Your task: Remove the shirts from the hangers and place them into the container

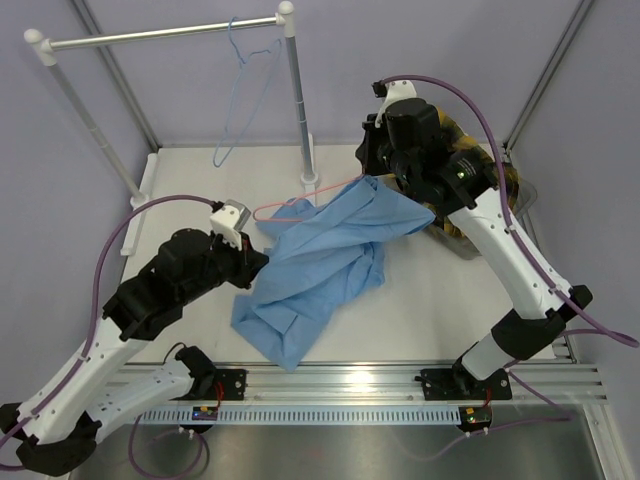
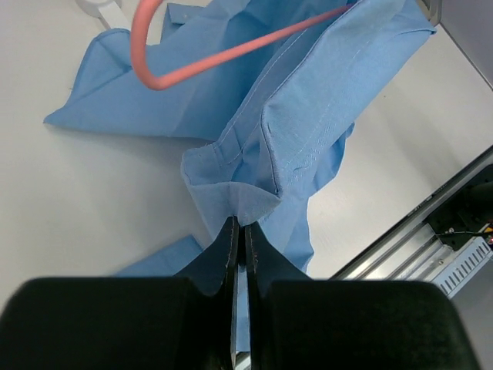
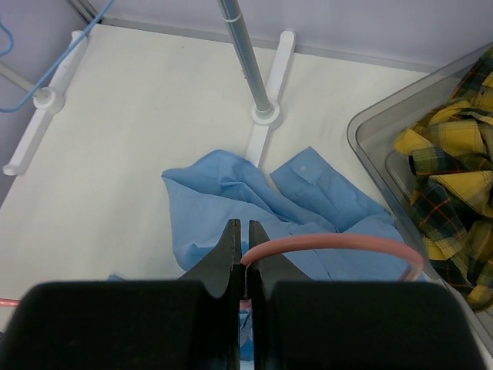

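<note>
Your clear plastic container [image 3: 376,163] stands at the right side of the table [image 1: 190,200], and in it lies the yellow-and-black plaid shirt [image 3: 447,169], bunched up against the wall. From above you see little of this bin, since your right arm covers most of it. The light blue shirt [image 1: 320,270] is outside the container: it lies spread and rumpled on the middle of the table, one end reaching toward the near rail, the other drawn up toward the right arm. Your left end effector [image 2: 239,227] has its jaws pinched together on a folded edge of that blue shirt, the cloth bunching just ahead of the tips. Your right end effector [image 3: 244,228] is clamped narrow on the wire of the red hanger [image 3: 339,243], which arcs to the right from the jaws, close beside the container's wall, above the blue cloth. In the left wrist view the red wire runs across the shirt, with its curved end lying over the fabric; you cannot tell whether the wire passes inside the garment. The light blue hanger [image 1: 243,65] hangs by its hook from the rail of the clothes rack [image 1: 165,35] at the far left of the table, well apart from both shirts.
</note>
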Tool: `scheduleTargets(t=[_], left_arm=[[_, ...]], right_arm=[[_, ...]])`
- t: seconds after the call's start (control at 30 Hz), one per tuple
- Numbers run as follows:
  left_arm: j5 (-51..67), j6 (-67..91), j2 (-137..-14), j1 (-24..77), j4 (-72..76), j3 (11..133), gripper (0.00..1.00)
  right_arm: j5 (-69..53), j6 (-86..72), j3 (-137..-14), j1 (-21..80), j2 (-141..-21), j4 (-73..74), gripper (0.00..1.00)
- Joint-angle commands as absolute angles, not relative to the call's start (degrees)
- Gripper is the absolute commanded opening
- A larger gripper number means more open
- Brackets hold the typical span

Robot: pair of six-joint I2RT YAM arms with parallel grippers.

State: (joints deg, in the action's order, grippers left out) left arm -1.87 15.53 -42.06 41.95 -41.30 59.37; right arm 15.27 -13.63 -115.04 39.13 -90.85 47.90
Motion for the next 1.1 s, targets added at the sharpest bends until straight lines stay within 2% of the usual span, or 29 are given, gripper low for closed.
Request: scheduleTargets(t=[0.0, 0.07, 0.1, 0.13, 0.2, 0.27, 0.5, 0.67, 0.9, 1.0, 1.07], left_arm=[[0.34, 17.58, -42.19, 41.57, -42.54, 58.54, 0.00], [2.19, 17.67, -43.15, 41.57, -41.75, 59.93, 0.01], [2.46, 17.06, -43.33, 41.57, -41.84, 60.72, 0.10], [2.20, 16.53, -43.42, 41.57, -41.84, 61.60, 0.38], [0.62, 15.04, -42.81, 41.57, -42.27, 64.24, 0.64], [-0.69, 14.59, -42.63, 41.57, -44.28, 68.00, 0.84], [1.39, 9.76, -44.38, 41.48, -51.94, 78.30, 0.90], [6.48, 8.26, -47.02, 41.49, -52.47, 78.75, 0.90], [13.44, 5.98, -53.87, 41.57, -52.47, 75.94, 0.79], [14.50, 5.63, -55.98, 41.57, -52.47, 76.02, 0.71], [15.11, 5.28, -57.03, 41.49, -52.38, 76.20, 0.58]], right_arm=[[12.67, -13.71, -114.53, 37.88, -86.23, 40.72, 0.00], [11.00, -13.62, -112.51, 38.14, -85.34, 39.03, 0.00], [10.55, -13.01, -111.98, 38.23, -85.25, 38.33, 0.00], [10.37, -12.57, -110.67, 38.32, -84.82, 37.97, 0.00], [8.97, -11.43, -108.64, 38.58, -84.20, 36.31, 0.00], [7.74, -10.90, -104.26, 38.85, -82.53, 34.46, 0.00], [4.84, -8.27, -93.26, 41.21, -79.63, 27.08, 0.00], [3.17, -7.56, -90.18, 43.77, -79.45, 25.58, 0.00], [0.97, -5.63, -90.97, 45.79, -79.45, 24.17, 0.00], [0.26, -5.19, -91.14, 45.97, -79.02, 23.47, 0.00], [0.18, -4.75, -91.23, 46.23, -79.01, 23.38, 0.00]])
